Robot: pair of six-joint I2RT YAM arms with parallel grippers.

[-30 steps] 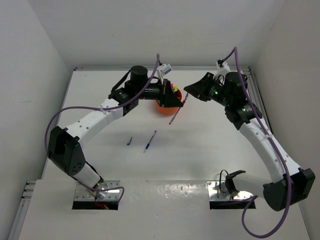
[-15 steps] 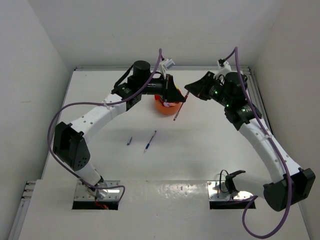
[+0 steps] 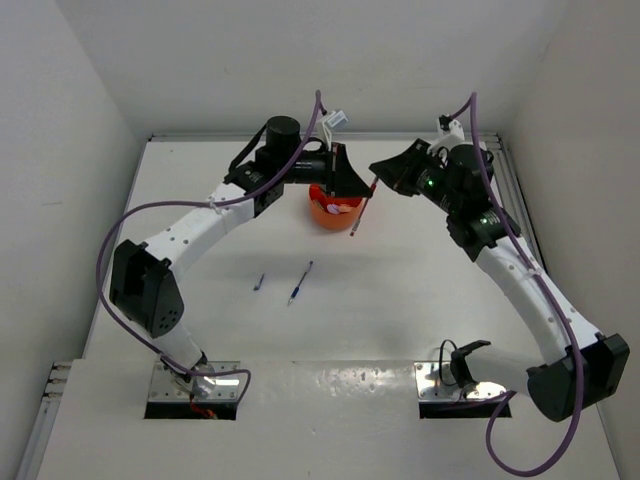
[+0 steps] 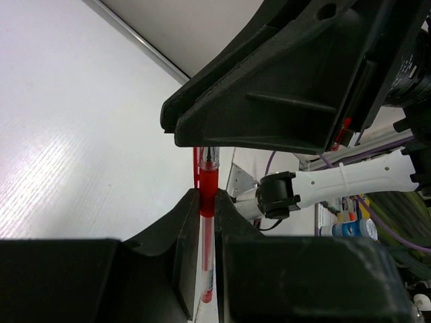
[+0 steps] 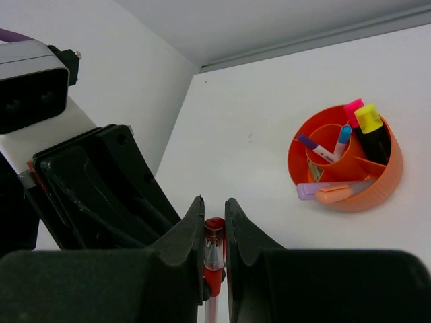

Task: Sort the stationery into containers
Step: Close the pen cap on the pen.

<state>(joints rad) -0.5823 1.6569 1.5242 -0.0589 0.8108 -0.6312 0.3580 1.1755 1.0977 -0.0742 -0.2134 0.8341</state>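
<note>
A blue pen [image 3: 259, 282] cap and a blue pen [image 3: 299, 284] lay slanted and near one another on the table's left-centre. Beyond them the left gripper [image 4: 207, 205], matte black moulded plastic with wedge-shaped fingers, was closed on the red pen [image 3: 358, 217], its pads pressed against the translucent red barrel; beside and below it sat the round orange tub [image 5: 387, 178], smooth plastic with a central cup and partition walls; black highlighters capped pink [image 5: 352, 109] and yellow [image 5: 369, 118] stood in one outer compartment, a lilac marker [image 5: 311, 190] and an orange marker [image 5: 335, 195] lay along the outer ring, and a purple-capped pen [image 5: 307, 142] and a blue-capped pen [image 5: 343, 134] leaned in the cup; the red pen hung tilted just right of the tub's rim, held off the table; the right gripper [image 5: 214, 214], likewise black, was also clamped on that pen. The table [image 3: 400, 300] was flat, white and finely ribbed; plain white walls [image 3: 60, 120] enclosed it on three sides.
</note>
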